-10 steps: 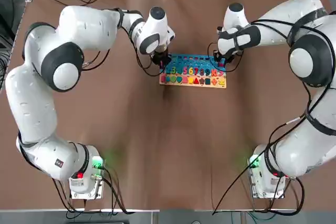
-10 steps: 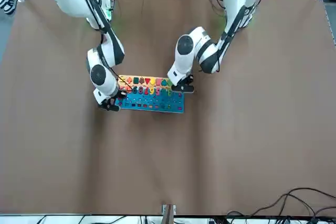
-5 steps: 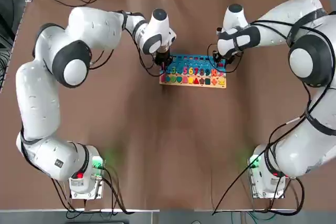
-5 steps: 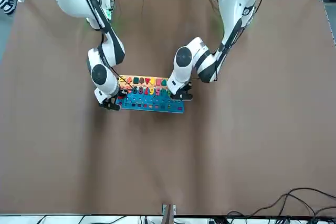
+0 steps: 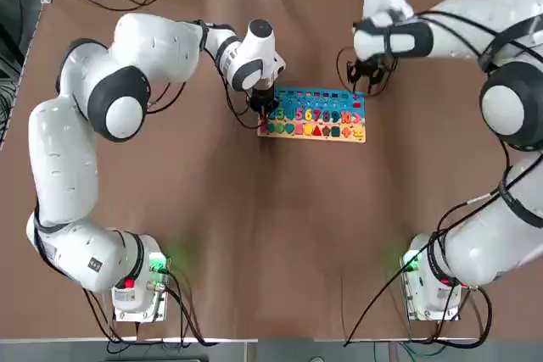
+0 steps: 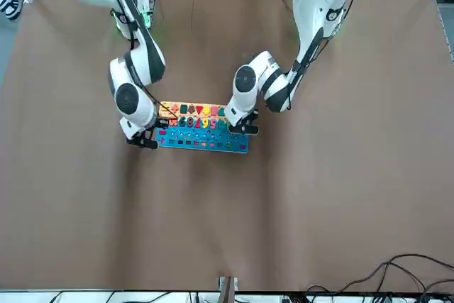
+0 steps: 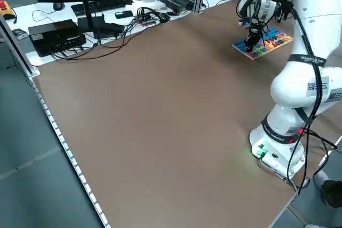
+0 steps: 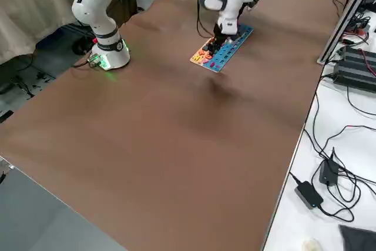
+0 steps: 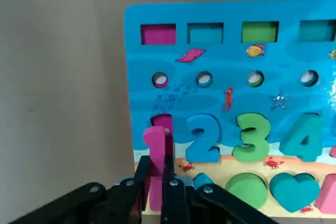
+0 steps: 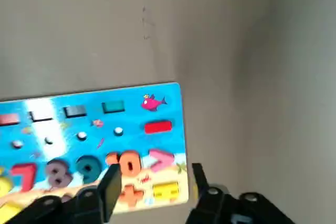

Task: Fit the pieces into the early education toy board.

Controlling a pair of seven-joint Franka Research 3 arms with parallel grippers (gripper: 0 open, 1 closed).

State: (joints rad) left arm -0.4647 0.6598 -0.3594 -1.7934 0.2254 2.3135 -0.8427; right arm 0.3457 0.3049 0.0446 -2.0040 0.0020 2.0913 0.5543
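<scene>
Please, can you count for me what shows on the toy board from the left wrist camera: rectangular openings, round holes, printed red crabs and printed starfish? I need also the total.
Rectangular openings: 4
Round holes: 4
Printed red crabs: 3
Printed starfish: 1
Total: 12

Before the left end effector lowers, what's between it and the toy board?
The pink 1, gripped above the board, in the left wrist view.

Pink 1 [image 9: 155,150] blocks left end effector [image 9: 169,174].
</scene>
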